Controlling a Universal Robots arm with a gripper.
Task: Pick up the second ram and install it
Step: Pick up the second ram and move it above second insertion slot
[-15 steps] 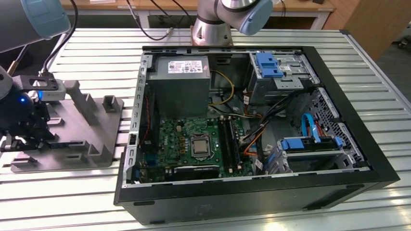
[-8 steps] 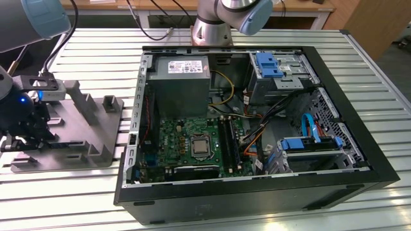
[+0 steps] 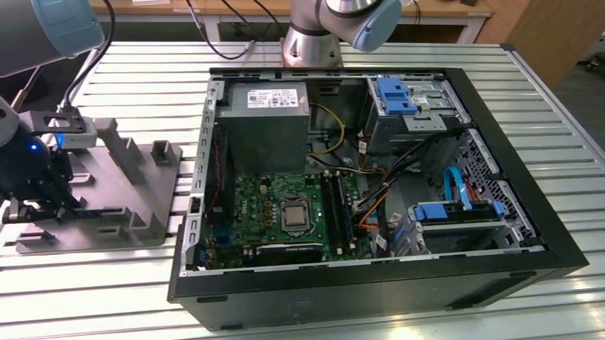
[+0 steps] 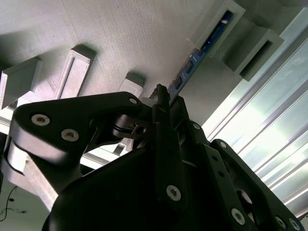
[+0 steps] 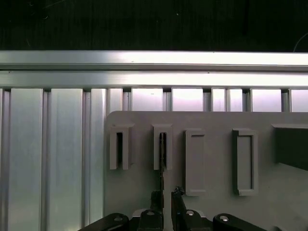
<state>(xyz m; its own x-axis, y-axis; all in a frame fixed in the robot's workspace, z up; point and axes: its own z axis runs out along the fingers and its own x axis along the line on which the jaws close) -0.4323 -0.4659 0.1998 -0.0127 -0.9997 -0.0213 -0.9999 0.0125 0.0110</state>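
While the memory stick (image 4: 211, 38) stands in a slot of the gray holder (image 5: 269, 192), the end effector (image 5: 166, 199) sits at the stick's end. Can't tell whether it's pinching the stick.

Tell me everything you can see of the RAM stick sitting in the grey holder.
The second ram is a long, thin, flat stick with a blue board, seen edge-on in both wrist views. It stands on edge in a narrow raised slot of the grey holder, which lies on the slatted metal table. One end runs out of the slot toward the gripper, which sits right at that end. Whether it grips the stick cannot be told, and the chips cannot be made out.
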